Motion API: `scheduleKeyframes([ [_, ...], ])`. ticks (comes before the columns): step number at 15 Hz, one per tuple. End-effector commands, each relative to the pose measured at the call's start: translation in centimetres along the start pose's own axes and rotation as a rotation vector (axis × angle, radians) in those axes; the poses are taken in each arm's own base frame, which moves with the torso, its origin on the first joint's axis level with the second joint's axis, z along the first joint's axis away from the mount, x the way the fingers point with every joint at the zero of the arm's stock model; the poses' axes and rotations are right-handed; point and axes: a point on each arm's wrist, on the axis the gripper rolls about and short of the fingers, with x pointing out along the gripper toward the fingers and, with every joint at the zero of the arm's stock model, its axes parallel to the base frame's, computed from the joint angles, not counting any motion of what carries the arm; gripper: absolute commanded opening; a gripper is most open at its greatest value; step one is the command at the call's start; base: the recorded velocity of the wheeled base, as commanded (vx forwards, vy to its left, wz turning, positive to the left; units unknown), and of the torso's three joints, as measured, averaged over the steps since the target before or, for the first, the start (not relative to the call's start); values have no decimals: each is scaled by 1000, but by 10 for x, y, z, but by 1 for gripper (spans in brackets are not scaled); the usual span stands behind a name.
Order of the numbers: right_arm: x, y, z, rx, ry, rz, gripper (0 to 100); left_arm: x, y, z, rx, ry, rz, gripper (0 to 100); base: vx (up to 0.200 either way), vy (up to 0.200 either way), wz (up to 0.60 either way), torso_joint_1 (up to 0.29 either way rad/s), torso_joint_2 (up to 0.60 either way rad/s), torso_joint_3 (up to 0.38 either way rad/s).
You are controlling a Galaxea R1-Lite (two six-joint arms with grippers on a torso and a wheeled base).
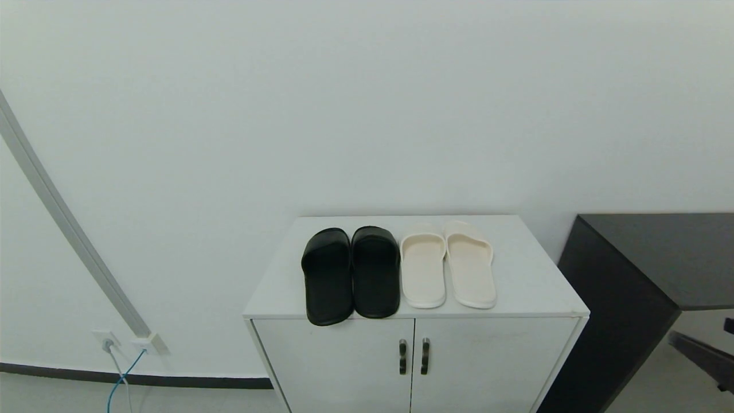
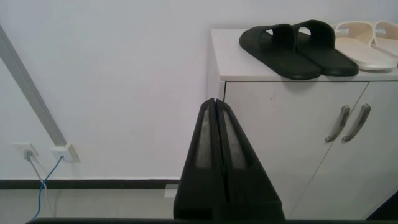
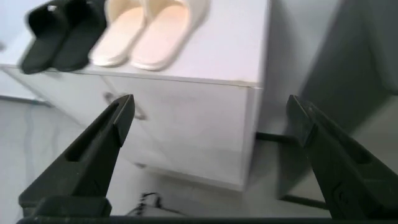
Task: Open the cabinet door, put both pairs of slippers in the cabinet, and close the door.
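A white cabinet (image 1: 487, 361) stands against the wall, both doors shut, with two dark handles (image 1: 413, 356) at the centre seam. On its top lie a black pair of slippers (image 1: 350, 274) and, to their right, a cream pair of slippers (image 1: 448, 265). The black slippers (image 2: 298, 48), the cream slippers (image 2: 370, 46) and the handles (image 2: 348, 122) also show in the left wrist view, where my left gripper (image 2: 216, 102) hangs shut and empty, low and left of the cabinet. My right gripper (image 3: 211, 112) is wide open in front of the cabinet's right corner (image 3: 249, 118), below the cream slippers (image 3: 146, 34).
A dark table or desk (image 1: 648, 269) stands close to the cabinet's right side. On the left wall a grey cable duct (image 1: 63, 223) runs down to sockets (image 1: 106, 338) with a blue cable. Bare floor lies in front of the cabinet.
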Motion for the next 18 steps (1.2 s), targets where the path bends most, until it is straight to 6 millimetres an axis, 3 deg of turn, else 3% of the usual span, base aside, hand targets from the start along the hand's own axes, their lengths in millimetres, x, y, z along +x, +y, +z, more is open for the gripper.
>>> scheduleKeyframes([
  [1, 40, 35, 8, 32, 90, 53, 100, 0, 0, 0, 0, 0, 1, 0, 0, 0, 0, 0, 0, 0],
  [3, 61, 61, 19, 29, 102, 57, 100, 0, 0, 0, 0, 0, -1, 0, 0, 0, 0, 0, 0, 0],
  [4, 62, 62, 19, 29, 103, 56, 100, 0, 0, 0, 0, 0, -1, 0, 0, 0, 0, 0, 0, 0],
  [5, 85, 88, 26, 36, 122, 77, 100, 0, 0, 0, 0, 0, -1, 0, 0, 0, 0, 0, 0, 0],
  [6, 94, 101, 27, 27, 130, 99, 100, 0, 0, 0, 0, 0, 1, 0, 0, 0, 0, 0, 0, 0],
  [11, 163, 148, 31, 5, 116, 35, 100, 0, 0, 0, 3, 0, 1, 0, 0, 0, 0, 0, 0, 0],
  [16, 227, 178, 31, 20, 46, -130, 100, 0, 0, 0, 4, 0, -1, 0, 0, 0, 0, 0, 0, 0],
  [18, 255, 176, 27, 36, 34, -206, 100, 0, 0, 0, 3, 0, -1, 0, 0, 0, 0, 0, 0, 0],
])
